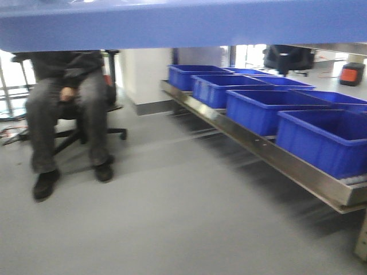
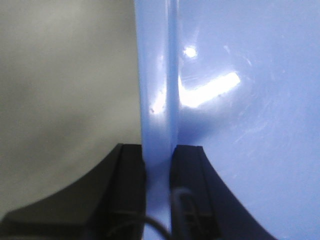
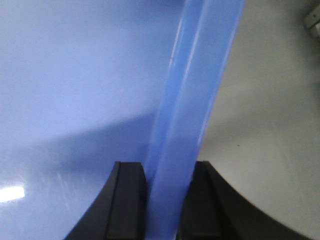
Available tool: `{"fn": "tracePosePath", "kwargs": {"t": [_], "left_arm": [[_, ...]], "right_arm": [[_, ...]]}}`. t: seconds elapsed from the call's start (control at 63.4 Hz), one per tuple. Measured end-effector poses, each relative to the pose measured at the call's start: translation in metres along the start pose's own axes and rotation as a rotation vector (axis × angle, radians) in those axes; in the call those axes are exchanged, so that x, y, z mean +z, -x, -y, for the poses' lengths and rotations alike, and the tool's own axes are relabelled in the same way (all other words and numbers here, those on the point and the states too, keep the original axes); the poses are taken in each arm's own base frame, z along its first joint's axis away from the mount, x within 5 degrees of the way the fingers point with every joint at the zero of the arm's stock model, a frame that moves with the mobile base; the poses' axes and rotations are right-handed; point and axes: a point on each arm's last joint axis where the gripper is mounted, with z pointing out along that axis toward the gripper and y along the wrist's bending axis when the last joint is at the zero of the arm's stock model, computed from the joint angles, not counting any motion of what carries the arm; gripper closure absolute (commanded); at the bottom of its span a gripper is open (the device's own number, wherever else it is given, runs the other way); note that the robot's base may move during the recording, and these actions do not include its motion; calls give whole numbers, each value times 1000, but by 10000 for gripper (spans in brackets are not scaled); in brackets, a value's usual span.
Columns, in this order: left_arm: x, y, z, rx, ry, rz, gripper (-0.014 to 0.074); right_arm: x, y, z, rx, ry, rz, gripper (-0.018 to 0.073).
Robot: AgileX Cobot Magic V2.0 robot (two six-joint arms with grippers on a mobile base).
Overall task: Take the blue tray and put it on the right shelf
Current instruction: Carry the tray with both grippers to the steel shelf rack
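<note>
The blue tray (image 1: 183,26) is held up in the air and fills the top of the front view as a wide periwinkle band. My left gripper (image 2: 158,165) is shut on the tray's left rim (image 2: 157,90), with the glossy tray floor to its right. My right gripper (image 3: 170,180) is shut on the tray's right rim (image 3: 195,90), with the tray floor to its left. The right shelf (image 1: 269,154) with its shiny steel front rail runs along the right side of the front view, below the tray's height. The grippers do not show in the front view.
Several deep dark-blue bins (image 1: 327,137) stand in a row on the shelf. A person (image 1: 69,109) in dark clothes sits on an office chair at the left. Grey floor (image 1: 172,217) lies between them. A white wall column (image 1: 143,77) stands behind.
</note>
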Motion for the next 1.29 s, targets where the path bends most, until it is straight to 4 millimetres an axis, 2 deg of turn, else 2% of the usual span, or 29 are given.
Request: {"fn": "tracePosePath", "kwargs": {"t": [1.294], "left_arm": [[0,0,0,-1,-2,-1,645]], "right_arm": [[0,0,0,-1,0,0,536]]}}
